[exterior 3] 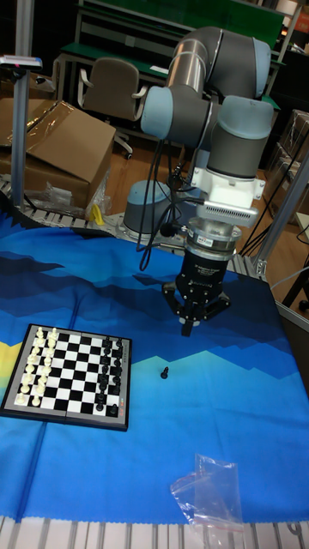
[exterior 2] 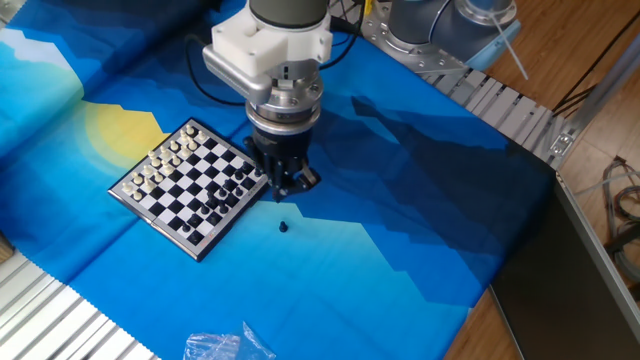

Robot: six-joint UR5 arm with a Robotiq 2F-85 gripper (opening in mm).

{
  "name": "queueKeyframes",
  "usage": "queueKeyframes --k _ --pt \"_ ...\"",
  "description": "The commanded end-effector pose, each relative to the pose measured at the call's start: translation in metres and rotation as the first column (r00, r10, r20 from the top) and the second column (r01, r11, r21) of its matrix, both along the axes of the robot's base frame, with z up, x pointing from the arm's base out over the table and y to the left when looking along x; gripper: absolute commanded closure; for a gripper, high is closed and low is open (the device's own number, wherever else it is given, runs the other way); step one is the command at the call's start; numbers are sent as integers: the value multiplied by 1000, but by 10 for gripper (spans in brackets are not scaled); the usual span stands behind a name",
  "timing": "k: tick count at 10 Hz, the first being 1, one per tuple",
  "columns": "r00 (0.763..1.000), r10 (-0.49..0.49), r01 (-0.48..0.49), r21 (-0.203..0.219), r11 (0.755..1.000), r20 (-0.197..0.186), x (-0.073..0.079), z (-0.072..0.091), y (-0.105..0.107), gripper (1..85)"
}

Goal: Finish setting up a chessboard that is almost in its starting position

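Note:
The chessboard (exterior 2: 190, 185) (exterior 3: 73, 377) lies flat on the blue cloth, with white pieces along its far-left side and black pieces along the side nearest the arm. One small black piece (exterior 2: 283, 226) (exterior 3: 164, 371) stands alone on the cloth, off the board, just past the black side. My gripper (exterior 2: 281, 195) (exterior 3: 186, 327) hangs pointing down above the cloth, beside the board's right corner and a little behind the loose piece. Its fingers taper to a single tip and look shut with nothing between them.
A crumpled clear plastic bag (exterior 2: 225, 347) (exterior 3: 210, 489) lies on the cloth near the front edge. Ribbed aluminium rails (exterior 2: 500, 105) border the table at the back right, next to the arm's base (exterior 3: 154, 210). Black cables trail behind the wrist.

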State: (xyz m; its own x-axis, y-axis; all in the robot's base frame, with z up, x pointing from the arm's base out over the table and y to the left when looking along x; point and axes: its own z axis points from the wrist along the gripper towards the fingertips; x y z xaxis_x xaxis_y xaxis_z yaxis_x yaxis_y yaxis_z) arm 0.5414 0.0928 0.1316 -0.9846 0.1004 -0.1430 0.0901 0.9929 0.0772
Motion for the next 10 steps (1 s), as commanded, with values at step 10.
queueKeyframes --k 10 --pt "994 -12 13 7 1000 -105 -7 -29 3 843"
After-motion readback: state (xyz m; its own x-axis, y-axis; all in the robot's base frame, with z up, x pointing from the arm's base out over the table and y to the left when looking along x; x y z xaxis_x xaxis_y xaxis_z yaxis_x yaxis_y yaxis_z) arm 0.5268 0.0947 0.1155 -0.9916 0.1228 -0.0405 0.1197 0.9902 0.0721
